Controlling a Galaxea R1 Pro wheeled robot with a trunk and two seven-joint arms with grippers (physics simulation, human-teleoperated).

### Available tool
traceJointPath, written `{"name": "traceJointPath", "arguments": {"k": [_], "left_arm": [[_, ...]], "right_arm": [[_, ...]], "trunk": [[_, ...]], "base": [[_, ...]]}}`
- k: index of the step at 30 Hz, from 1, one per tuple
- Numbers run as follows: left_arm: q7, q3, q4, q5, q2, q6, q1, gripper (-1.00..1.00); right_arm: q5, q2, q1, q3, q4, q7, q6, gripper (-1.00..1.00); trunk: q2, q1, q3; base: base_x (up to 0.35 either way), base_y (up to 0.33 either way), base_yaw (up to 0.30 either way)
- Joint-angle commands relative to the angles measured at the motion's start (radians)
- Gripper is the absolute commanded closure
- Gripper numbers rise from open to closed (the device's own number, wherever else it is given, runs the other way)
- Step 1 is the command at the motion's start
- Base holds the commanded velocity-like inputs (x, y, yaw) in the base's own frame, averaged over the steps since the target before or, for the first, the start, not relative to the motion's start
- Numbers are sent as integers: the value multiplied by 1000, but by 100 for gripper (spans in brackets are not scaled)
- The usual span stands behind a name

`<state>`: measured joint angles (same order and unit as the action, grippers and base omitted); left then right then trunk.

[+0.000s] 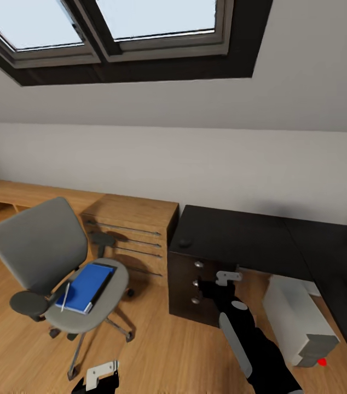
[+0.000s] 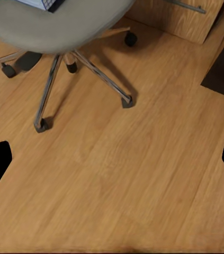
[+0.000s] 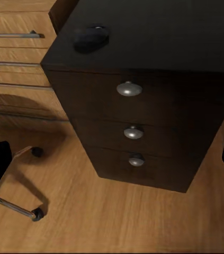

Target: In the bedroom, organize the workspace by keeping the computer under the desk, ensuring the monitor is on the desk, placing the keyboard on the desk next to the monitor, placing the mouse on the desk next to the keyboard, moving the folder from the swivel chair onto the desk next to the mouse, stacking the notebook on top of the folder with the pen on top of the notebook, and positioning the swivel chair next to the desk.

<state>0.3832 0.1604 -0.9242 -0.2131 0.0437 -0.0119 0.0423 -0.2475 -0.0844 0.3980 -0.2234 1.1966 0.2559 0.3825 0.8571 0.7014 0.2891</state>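
On swivel chair [image 1: 42, 246] seat lay blue folder [image 1: 86, 286], pen [image 1: 65, 296] atop. Mouse [image 1: 184, 242] sat on black desk [image 1: 250, 241], computer [image 1: 299, 320] beneath. Left gripper [image 2: 112, 159] and right gripper [image 3: 112, 159] fingers apart, empty.

Attic home workspace: sloped ceiling with skylights [image 1: 113, 27], black desk [image 1: 250, 235], swivel chair [image 1: 47, 257], wooden floor [image 2: 122, 174].

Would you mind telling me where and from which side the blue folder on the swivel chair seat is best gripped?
Probably its near long edge, from above and in front. The blue folder lies flat on the swivel chair seat, its front corner close to the seat rim, while the backrest blocks the far side. A white pen lies along its left edge, so avoid that side.
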Motion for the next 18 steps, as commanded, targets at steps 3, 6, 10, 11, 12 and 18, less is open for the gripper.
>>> {"name": "traceJointPath", "arguments": {"k": [3, 6, 10, 11, 12, 18], "left_arm": [[6, 4, -1, -9, -1, -1, 1, -100], [6, 4, -1, -9, -1, 1, 1, -100], [6, 4, -1, -9, -1, 1, 1, -100], [6, 4, -1, -9, -1, 1, 1, -100], [6, 4, -1, -10, -1, 1, 1, -100], [6, 4, -1, -11, -1, 1, 1, -100]], "right_arm": [[-11, 1, 1, -2, 2, 9, 3, -100], [-10, 2, 1, -2, 3, 10, 3, -100], [-10, 3, 1, -2, 3, 10, 3, -100], [-10, 3, 1, -2, 2, 10, 3, -100], [-10, 3, 1, -1, 2, 10, 3, -100], [-10, 4, 1, -1, 0, 10, 0, -100]], "trunk": [[1, 0, 3], [1, 0, 4], [1, 0, 4], [1, 0, 4], [1, 0, 4], [1, 0, 2]], "base": [[-331, 154, 0], [-328, 164, 0], [-326, 171, 0], [-326, 171, 0], [-326, 171, 0], [-329, 92, -116]]}}
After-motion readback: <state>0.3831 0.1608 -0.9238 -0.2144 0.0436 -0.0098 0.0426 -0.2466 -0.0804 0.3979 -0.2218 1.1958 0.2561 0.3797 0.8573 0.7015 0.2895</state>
